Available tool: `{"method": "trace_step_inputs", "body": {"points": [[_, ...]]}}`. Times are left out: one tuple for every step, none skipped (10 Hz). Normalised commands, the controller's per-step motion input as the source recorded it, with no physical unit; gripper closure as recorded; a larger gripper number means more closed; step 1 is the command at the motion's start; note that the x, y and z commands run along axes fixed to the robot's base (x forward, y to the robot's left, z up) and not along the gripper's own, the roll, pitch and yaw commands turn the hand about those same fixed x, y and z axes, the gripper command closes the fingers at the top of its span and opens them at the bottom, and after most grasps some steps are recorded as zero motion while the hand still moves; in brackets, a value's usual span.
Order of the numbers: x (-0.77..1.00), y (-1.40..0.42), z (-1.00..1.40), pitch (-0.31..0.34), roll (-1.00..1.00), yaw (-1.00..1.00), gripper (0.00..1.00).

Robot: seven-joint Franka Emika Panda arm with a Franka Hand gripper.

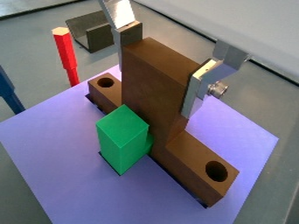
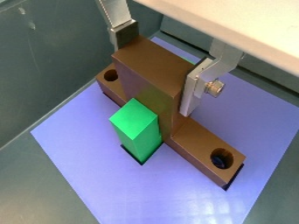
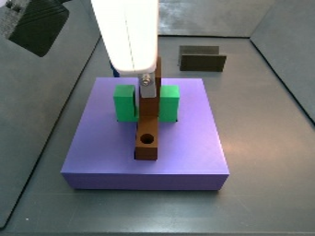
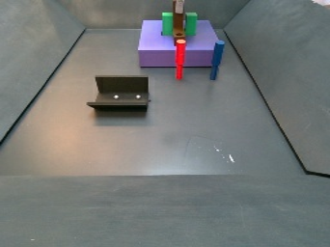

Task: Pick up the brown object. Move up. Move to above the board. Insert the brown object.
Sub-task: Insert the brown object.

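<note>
Over the board, end effector clenched on brown object, seated in the slot

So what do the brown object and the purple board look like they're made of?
The brown object, between the gripper fingers in the board's slot, looks like matte plastic: flat, even colour, no grain. The board looks similar, matte lavender with a soft sheen; possibly rendered.

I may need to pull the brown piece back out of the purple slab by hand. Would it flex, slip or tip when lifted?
The brown object looks like a thick solid bar, so probably stiff. Its flat faces, which the end effector grips across its upright part, likely hold well. It sits in the slot of the board beside the green block, so it may bind if lifted crooked.
</note>
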Motion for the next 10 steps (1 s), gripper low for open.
{"method": "trace_step_inputs", "body": {"points": [[0.0, 0.06, -0.11, 0.0, 0.26, 0.0, 1.0], [0.0, 0.11, -0.09, 0.0, 0.26, 0.0, 1.0], [0.0, 0.23, -0.02, 0.0, 0.23, 0.0, 1.0], [0.0, 0.13, -0.06, 0.0, 0.25, 0.0, 1.0], [0.0, 0.0, -0.16, 0.0, 0.28, 0.0, 1.0], [0.0, -0.08, -0.43, -0.033, 0.3, 0.0, 1.0], [0.0, -0.04, -0.77, -0.1, 0.21, 0.0, 1.0], [0.0, -0.06, -0.81, -0.131, 0.19, 0.01, 1.0], [0.0, -0.03, -0.79, -0.076, 0.15, 0.0, 1.0], [0.0, 0.0, 0.0, 0.0, 0.0, 0.0, 1.0]]}}
